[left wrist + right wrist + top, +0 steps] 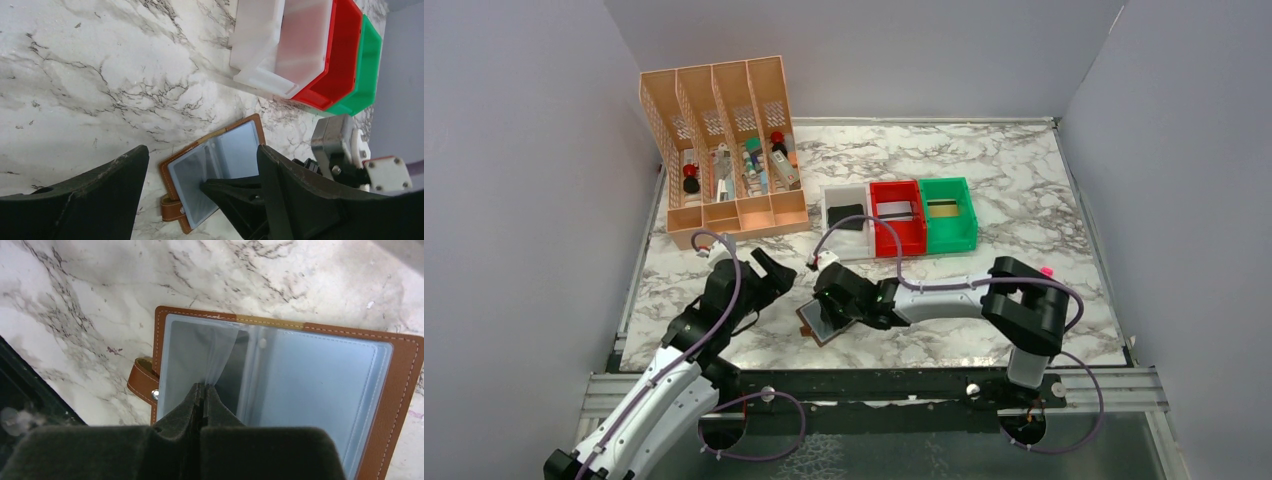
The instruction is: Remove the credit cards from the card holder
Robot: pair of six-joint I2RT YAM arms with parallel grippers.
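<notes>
The brown card holder (808, 326) lies open on the marble near the front edge, its grey-blue clear sleeves (310, 375) facing up. My right gripper (204, 387) is shut on the edge of one clear sleeve leaf and lifts it; a greyish card (187, 357) seems to sit in the left sleeves. In the top view the right gripper (829, 312) is over the holder. My left gripper (202, 150) is open and empty above the holder (215, 160). It sits just left of it in the top view (774, 272).
White (845, 198), red (897, 190) and green (948, 186) bins stand in a row behind the holder, each with a flat card-like item inside. An orange slotted organiser (724, 150) with small items stands at the back left. The black table edge (30, 400) is close to the holder.
</notes>
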